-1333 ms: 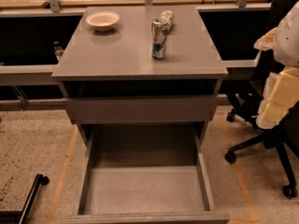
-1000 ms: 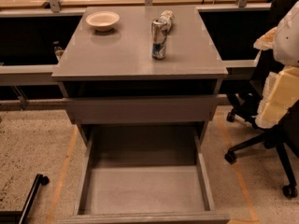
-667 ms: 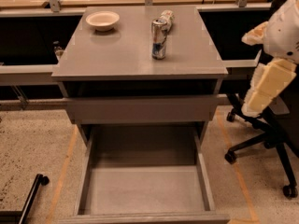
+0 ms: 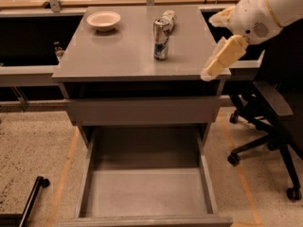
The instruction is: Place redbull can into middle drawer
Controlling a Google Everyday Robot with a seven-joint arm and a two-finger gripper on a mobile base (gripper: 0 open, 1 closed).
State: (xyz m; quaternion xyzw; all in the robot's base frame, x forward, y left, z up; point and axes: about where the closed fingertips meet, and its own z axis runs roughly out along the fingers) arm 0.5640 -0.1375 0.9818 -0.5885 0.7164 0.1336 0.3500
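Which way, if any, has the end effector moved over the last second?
Yes. The end effector has moved left and upward in view, from beside the chair to the right front corner of the cabinet top, short of the redbull can.

The redbull can looked like thin polished metal, with a bright silver top. It stood on the worktop, a smooth grey surface with a dull satin sheen. The middle drawer showed matt, even grey on its floor and walls. The tool, just off the worktop's right edge, seemed matt cream plastic, under a smooth white arm shell. The pale bowl looked smooth. The ground was speckled and grainy.
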